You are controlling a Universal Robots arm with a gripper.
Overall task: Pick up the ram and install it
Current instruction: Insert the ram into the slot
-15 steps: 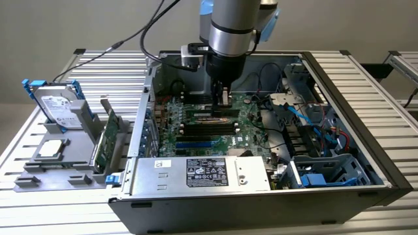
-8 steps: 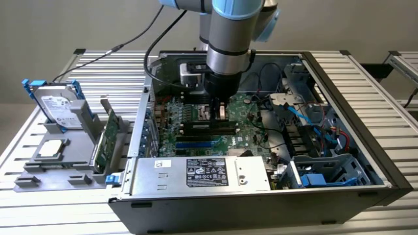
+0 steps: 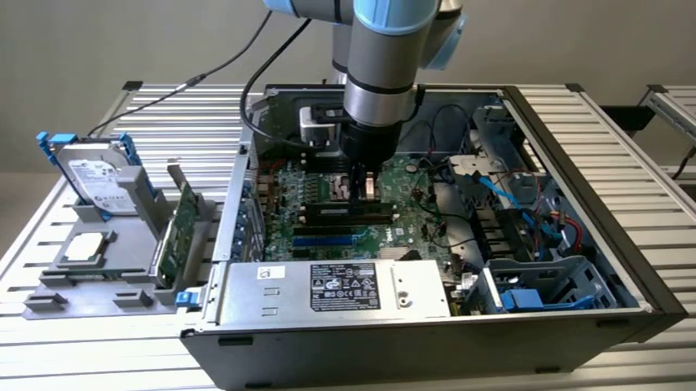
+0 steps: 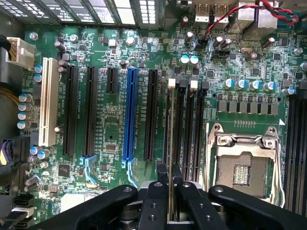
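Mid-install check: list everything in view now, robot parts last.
table: one, silver slats, under everything
case: one, black, open, on the table
motherboard: one, green, inside the case
memory slots: several, black, on the motherboard
ram: one, green, edge-on over the memory slots
power supply: one, silver, case's near edge
holder: one, grey, exterior view's left
hard drive: one, silver with blue rails, upright in holder
expansion card: one, green, upright in holder
gripper: one, black, shut on the ram
arm: one, grey and blue, reaching into the case
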